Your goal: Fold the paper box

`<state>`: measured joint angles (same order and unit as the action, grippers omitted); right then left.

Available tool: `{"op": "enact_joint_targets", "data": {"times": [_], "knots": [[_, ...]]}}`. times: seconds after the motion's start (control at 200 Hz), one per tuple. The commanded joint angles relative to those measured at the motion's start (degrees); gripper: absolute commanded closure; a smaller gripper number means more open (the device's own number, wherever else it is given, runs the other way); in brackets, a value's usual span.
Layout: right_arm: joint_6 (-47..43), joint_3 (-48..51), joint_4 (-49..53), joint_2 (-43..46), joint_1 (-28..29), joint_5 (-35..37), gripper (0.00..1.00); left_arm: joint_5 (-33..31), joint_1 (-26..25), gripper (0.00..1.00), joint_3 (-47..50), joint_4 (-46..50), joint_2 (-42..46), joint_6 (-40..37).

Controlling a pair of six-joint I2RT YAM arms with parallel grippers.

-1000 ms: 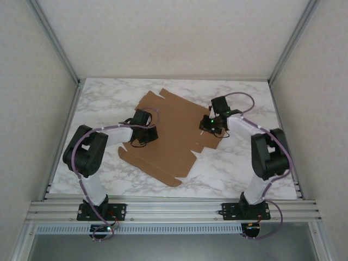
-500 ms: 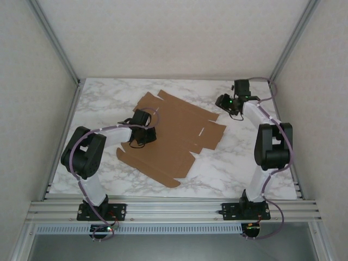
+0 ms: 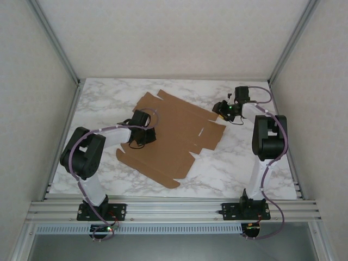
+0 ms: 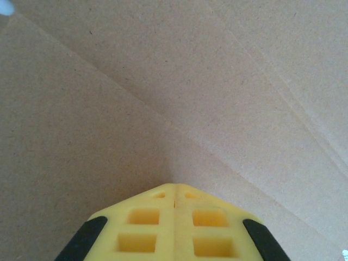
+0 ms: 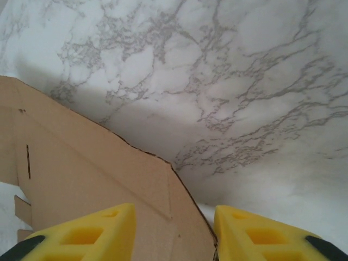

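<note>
Right fingers [image 5: 89, 234] astride paper box [image 5: 81, 163] corner

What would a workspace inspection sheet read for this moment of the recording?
Surface: white marble-pattern table; no marks seen.
Job's things: paper box unfolded, lying open and turned at an angle to the table edges.
Clutter: nothing seen.
Grippers: left gripper shut, its tip over the cardboard on the box's left part. Right gripper open, with the box's right corner lying between its fingers in the wrist view; contact cannot be told.
Cables: purple cables loop along both arms.
Surroundings: aluminium frame at the near edge, pale walls around.
</note>
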<state>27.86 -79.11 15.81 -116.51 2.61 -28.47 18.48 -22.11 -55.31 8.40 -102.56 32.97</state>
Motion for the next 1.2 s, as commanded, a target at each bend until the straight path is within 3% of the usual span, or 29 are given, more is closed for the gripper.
{"op": "enact_joint_targets", "data": {"times": [0.0, 0.165, 0.355, 0.641, 0.776, 0.866, 1.016, 1.091, 1.197], "knots": [[-0.34, -0.17, -0.25, -2.05, -0.15, -2.51, 0.58, 0.49, 0.62, 1.0, 0.9, 0.41, 1.65, -0.28], [0.09, 0.9, -2.18, -3.17, -0.16, -3.82, 0.65, 0.5, 0.66, 1.0, 1.15, 0.36, 2.23, -0.28], [2.86, 4.34, -8.86, -2.34, -0.33, -8.44, 0.86, 2.63, 1.86, 1.0, 0.53, 0.25, 3.58, -1.06], [0.1, 11.44, -17.62, 7.97, 0.73, -7.8, 0.91, 7.03, 6.13, 1.0, -6.15, 3.47, 8.03, 1.45], [-3.54, 15.34, -21.97, 14.82, 3.02, -5.17, 0.9, 9.28, 6.9, 0.88, -11.69, 4.09, 7.39, 6.35], [-5.42, 16.7, -23.72, 17.81, 4.73, -4.46, 0.9, 10.66, 6.74, 0.71, -16.81, 5.05, 4.96, 11.51], [-10.05, 17.04, -21.98, 21.32, 8.32, -1.16, 0.92, 13.45, 5.55, 0.54, -27.16, 8.75, -1.37, 16.88], [-11.9, 18.52, -23.41, 22.97, 9.88, 1.1, 0.93, 12.65, 4.2, 0.39, -31.85, 11.01, -3.57, 18.91], [-13.32, 21.94, -28.79, 25.9, 11.24, 3.71, 0.92, 12.07, 2.49, 0.34, -38.24, 15.46, -7.42, 22.1]]}}
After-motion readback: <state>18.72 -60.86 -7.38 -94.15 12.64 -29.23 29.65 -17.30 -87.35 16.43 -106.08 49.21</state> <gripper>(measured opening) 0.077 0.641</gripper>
